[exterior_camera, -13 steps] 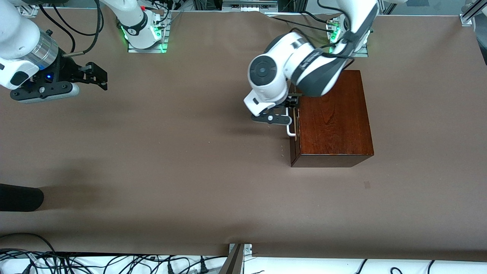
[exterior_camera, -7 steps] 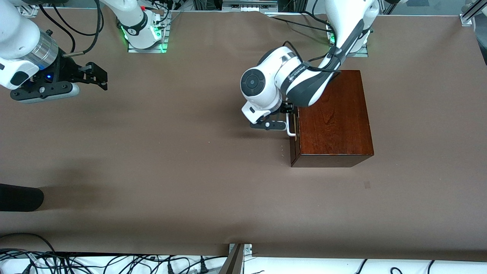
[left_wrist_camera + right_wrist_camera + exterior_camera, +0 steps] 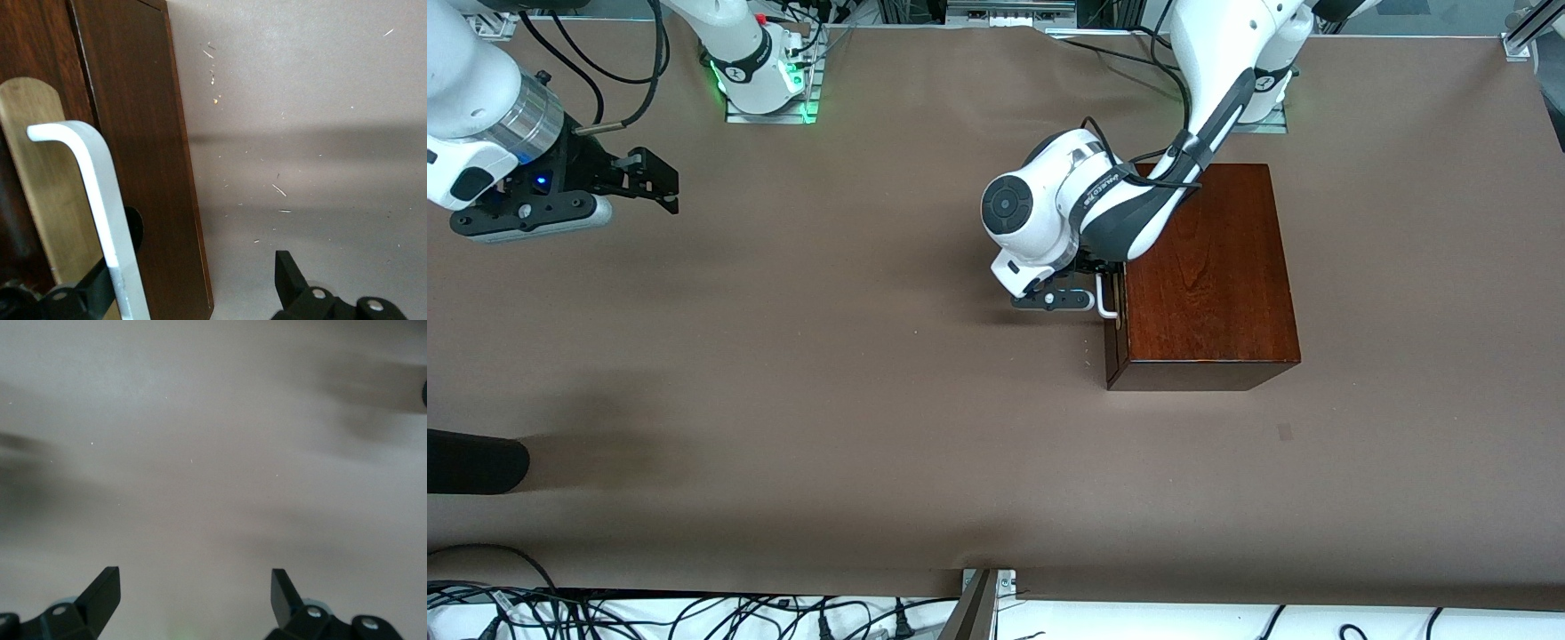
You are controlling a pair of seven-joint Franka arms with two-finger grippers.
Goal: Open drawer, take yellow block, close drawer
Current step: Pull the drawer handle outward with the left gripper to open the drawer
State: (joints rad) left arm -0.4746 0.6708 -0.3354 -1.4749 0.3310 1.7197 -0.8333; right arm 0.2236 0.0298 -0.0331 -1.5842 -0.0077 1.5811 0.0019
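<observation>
**Left end effector spread at the drawer handle, drawer shut**

The left end effector [image 3: 193, 293] sits low at the front of the drawer [image 3: 1112, 307], its two fingers apart. One finger [image 3: 90, 293] lies against the drawer front and passes under the white handle [image 3: 100, 200]; the other finger [image 3: 290, 273] stands clear over the bare table [image 3: 313, 100]. The handle bar thus lies between the fingers, close to the first one, and nothing is clamped yet. Just past that finger the dark reddish front shows a pale wood patch [image 3: 47, 187] under the handle.

In the front view the left end effector [image 3: 1089, 286] sits tight beside the handle [image 3: 1104, 300], and the drawer is flush with the mahogany box [image 3: 1209, 276], which stretches away from the end effector toward the left arm's end of the table. The yellow block cannot be seen anywhere.

Well apart, the right arm waits: the right end effector [image 3: 660, 182] hangs over the table [image 3: 871, 400] at the right arm's end, its fingers [image 3: 103, 590] wide apart and holding nothing.
</observation>
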